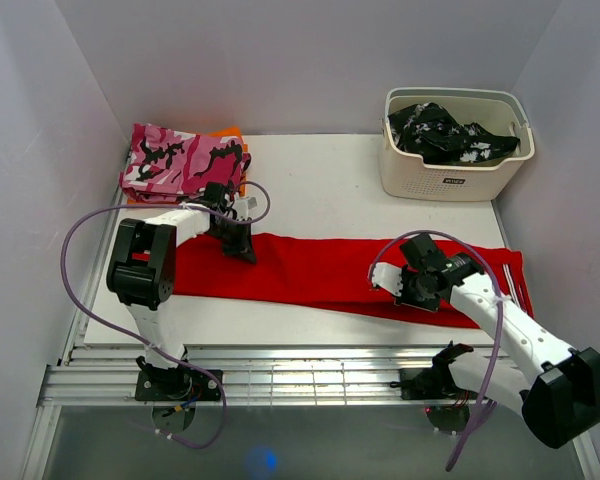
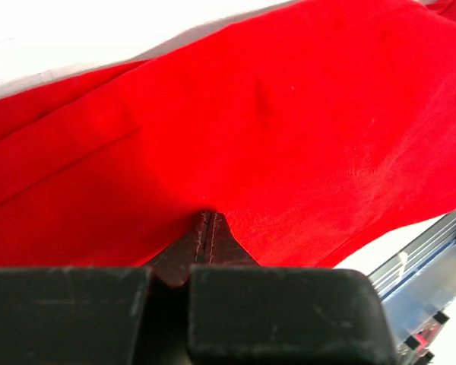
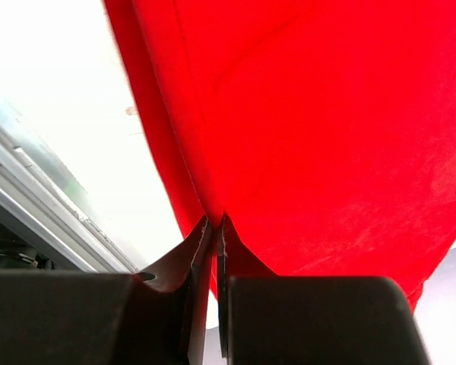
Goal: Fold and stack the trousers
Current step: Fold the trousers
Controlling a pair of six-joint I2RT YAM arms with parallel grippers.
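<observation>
One pair of red trousers [image 1: 320, 270] lies stretched in a long band across the tabletop [image 1: 320, 180], running from its left edge to its right edge and closer to the near edge than the far one. Thin white stripes show at the right-hand end.

There are two arms, each with one tool. The left tool [image 1: 242, 250] sits just in from the far edge of the trousers near their left end, its jaws pinched together on a fold of the red cloth [image 2: 289, 137]. The right tool [image 1: 412, 290] is at the near edge toward their right end, likewise clamped on the cloth [image 3: 327, 114].

One folded pink camouflage garment [image 1: 180, 160] rests at the far left corner, on top of an orange cloth [image 1: 230, 132]. One cream basket [image 1: 455, 185] stands at the far right corner, holding one crumpled black-and-white garment [image 1: 445, 135].
</observation>
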